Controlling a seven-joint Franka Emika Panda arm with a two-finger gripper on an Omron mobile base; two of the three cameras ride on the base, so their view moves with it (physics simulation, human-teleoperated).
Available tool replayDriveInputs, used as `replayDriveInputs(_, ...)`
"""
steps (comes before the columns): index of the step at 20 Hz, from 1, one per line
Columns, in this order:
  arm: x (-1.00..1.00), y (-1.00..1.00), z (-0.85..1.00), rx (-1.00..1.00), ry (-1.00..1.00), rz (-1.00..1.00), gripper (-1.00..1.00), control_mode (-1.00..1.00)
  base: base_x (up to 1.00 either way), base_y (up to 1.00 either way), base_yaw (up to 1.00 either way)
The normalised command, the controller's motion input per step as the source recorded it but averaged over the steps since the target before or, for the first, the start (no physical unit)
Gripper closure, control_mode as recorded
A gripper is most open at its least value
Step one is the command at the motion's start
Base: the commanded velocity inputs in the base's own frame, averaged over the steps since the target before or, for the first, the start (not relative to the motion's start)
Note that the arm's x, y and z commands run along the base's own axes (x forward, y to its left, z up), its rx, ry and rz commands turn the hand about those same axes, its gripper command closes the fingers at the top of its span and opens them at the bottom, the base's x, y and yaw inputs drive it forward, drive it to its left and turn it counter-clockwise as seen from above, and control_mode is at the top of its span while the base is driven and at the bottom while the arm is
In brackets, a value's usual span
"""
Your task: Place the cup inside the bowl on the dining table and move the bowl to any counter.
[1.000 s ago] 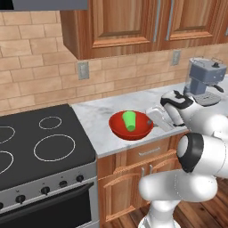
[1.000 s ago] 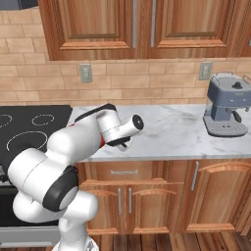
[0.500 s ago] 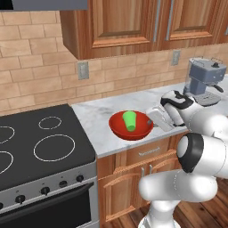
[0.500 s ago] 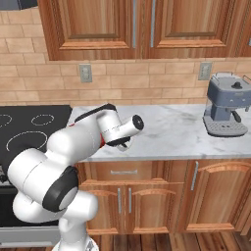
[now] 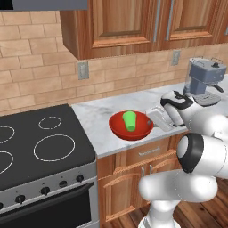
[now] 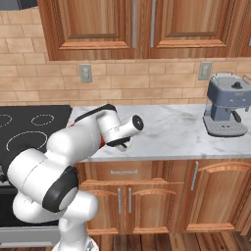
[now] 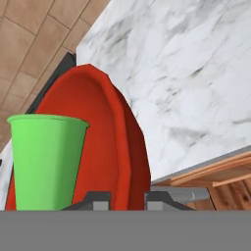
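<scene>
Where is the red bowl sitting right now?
The bowl sits on the counter just right of the stove, near the front edge, with the cup lying on its side inside it and the gripper at its right rim.

Bowl (image 5: 132, 126) w/ cup (image 5: 129, 120) on its side inside sits near front edge of tabletop (image 5: 100, 118), just right of stove (image 5: 40, 147). Gripper (image 5: 156, 119) is at bowl's right rim, so that side is taken. Free marble behind bowl up to brick wall, and a broad bare stretch to the right (image 6: 171, 130) as far as coffee machine (image 6: 225, 104) at far right. Upper cabinets (image 5: 124, 24) overhang the back, limiting height there. Stove top flat, open on the left.
</scene>
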Motion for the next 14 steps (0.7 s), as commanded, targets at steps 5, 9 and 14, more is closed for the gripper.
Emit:
replayDriveInputs(5, 0.00, 0.00, 0.00, 0.00, 0.00, 0.00, 1.00, -1.00, 0.00, 0.00, 0.00)
replayDriveInputs(9, 0.16, 0.02, 0.00, 0.00, 0.00, 0.00, 1.00, -1.00, 0.00, 0.00, 0.00)
replayDriveInputs(14, 0.33, 0.02, 0.00, 0.00, 0.00, 0.00, 1.00, -1.00, 0.00, 0.00, 0.00)
